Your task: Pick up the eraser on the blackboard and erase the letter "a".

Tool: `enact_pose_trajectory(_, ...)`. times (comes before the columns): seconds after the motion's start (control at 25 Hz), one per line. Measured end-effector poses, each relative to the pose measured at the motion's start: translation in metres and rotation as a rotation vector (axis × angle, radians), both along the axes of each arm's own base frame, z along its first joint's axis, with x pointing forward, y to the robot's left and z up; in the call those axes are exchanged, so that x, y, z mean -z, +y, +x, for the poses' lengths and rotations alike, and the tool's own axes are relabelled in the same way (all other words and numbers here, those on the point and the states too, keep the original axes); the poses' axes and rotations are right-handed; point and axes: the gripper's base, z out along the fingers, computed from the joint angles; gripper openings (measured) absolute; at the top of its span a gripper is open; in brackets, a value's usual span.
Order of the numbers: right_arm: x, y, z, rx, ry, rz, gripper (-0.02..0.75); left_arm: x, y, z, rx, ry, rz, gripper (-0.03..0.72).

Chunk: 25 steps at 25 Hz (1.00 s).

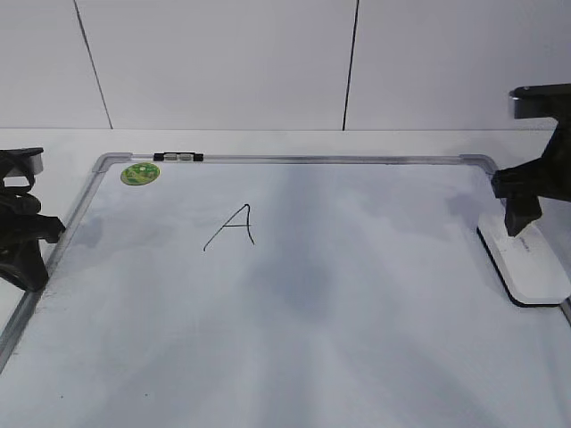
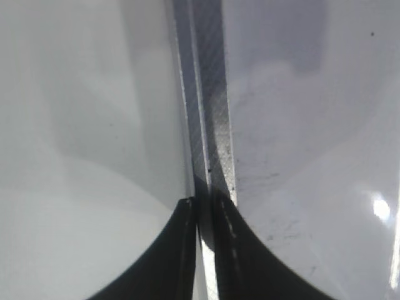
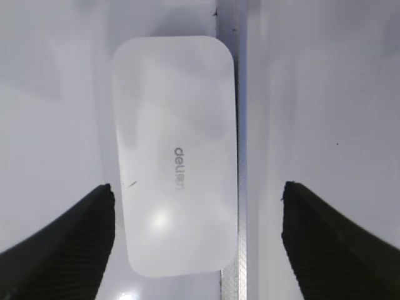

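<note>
The white eraser (image 1: 526, 263) lies flat at the right edge of the blackboard (image 1: 312, 312), against its silver frame. In the right wrist view the eraser (image 3: 175, 156) lies below my right gripper (image 3: 197, 187), whose jaws are open wide, one on each side of it and not touching it. In the exterior view the right gripper (image 1: 522, 218) hangs just above the eraser's far end. My left gripper (image 2: 206, 203) is shut and empty over the board's left frame rail (image 2: 209, 125). No lowercase cursive "a" is in view; only an angular capital "A" (image 1: 230, 227) shows, left of centre.
A round green sticker (image 1: 140, 173) sits in the board's far left corner. A small black-and-silver clip (image 1: 178, 157) sits on the top rail. The left arm (image 1: 22, 227) rests at the board's left edge. A white wall stands behind the table.
</note>
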Motion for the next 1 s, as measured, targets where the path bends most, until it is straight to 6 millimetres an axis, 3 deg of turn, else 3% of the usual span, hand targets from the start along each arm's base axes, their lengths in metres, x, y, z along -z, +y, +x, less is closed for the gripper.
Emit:
enact_pose_trajectory(0.24, -0.017, -0.001, -0.007, -0.001, -0.036, 0.002, 0.653, -0.005, 0.001, 0.009, 0.045, -0.010, 0.020, 0.164)
enact_pose_trajectory(0.44, -0.024, -0.002, -0.014, -0.015, -0.017, -0.003, 0.653, -0.026, -0.001, 0.025, 0.070, -0.025, 0.016, 0.295)
enact_pose_trajectory(0.68, -0.041, -0.002, -0.028, -0.026, -0.017, 0.009, 0.652, -0.062, -0.002, 0.028, 0.088, -0.025, 0.004, 0.319)
enact_pose_trajectory(1.0, -0.077, -0.005, -0.062, -0.029, -0.018, 0.024, 0.638, -0.123, -0.002, -0.001, 0.068, -0.096, -0.006, 0.320)
